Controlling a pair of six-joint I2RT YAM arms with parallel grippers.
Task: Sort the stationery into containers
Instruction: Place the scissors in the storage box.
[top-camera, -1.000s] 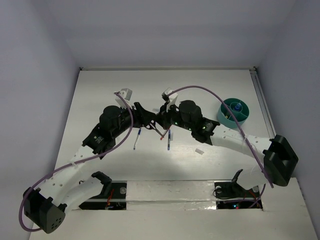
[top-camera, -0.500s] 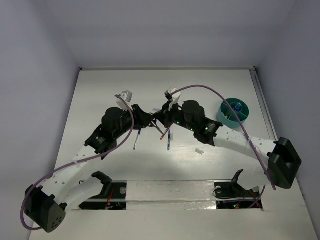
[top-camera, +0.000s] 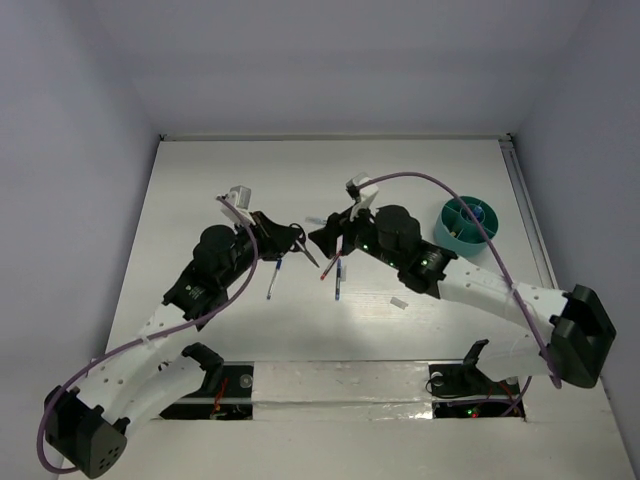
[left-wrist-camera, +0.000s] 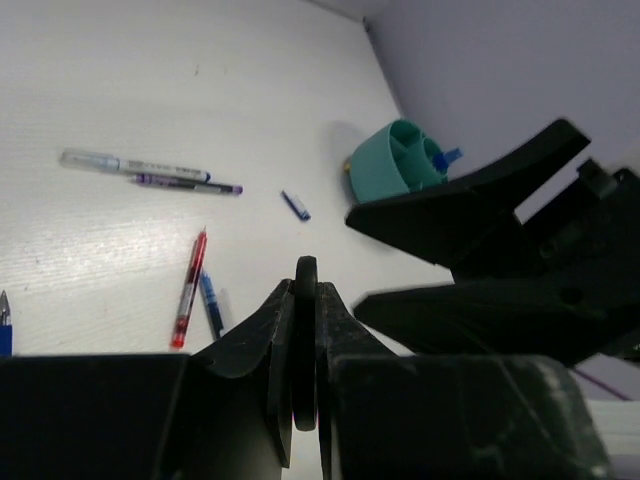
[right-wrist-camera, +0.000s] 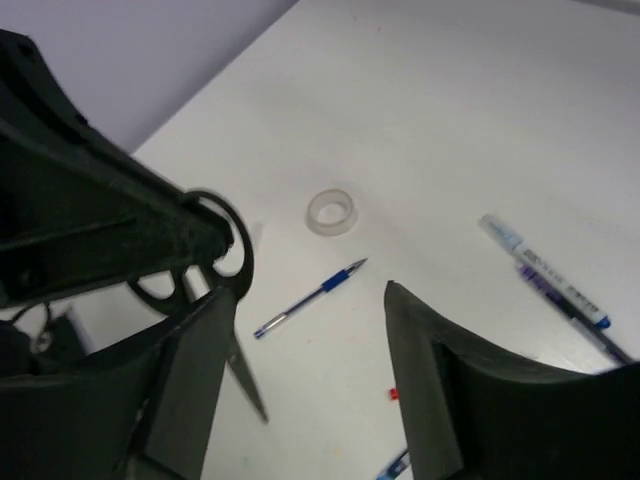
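Note:
Black-handled scissors (top-camera: 305, 251) hang point-down over the middle of the table, and my left gripper (top-camera: 290, 238) is shut on one handle ring (left-wrist-camera: 305, 278). In the right wrist view the handle (right-wrist-camera: 218, 250) and its blade (right-wrist-camera: 246, 385) sit just left of my right gripper (right-wrist-camera: 308, 292), which is open and holds nothing. On the table lie a blue pen (right-wrist-camera: 310, 297), a white ring (right-wrist-camera: 332, 211), a red pen (left-wrist-camera: 190, 290), a clear pen (left-wrist-camera: 130, 165) and a dark pen (left-wrist-camera: 185, 182). The teal tub (top-camera: 467, 222) stands at the right.
A small white eraser (top-camera: 398, 302) lies right of the pens. A blue cap (left-wrist-camera: 295, 205) lies near the tub and the end of the red pen (right-wrist-camera: 394, 394) lies under my right gripper. White walls close in the table on three sides.
My left gripper has shut on the scissors' handle and my right gripper has opened and let go of them. The two grippers have drawn slightly apart.

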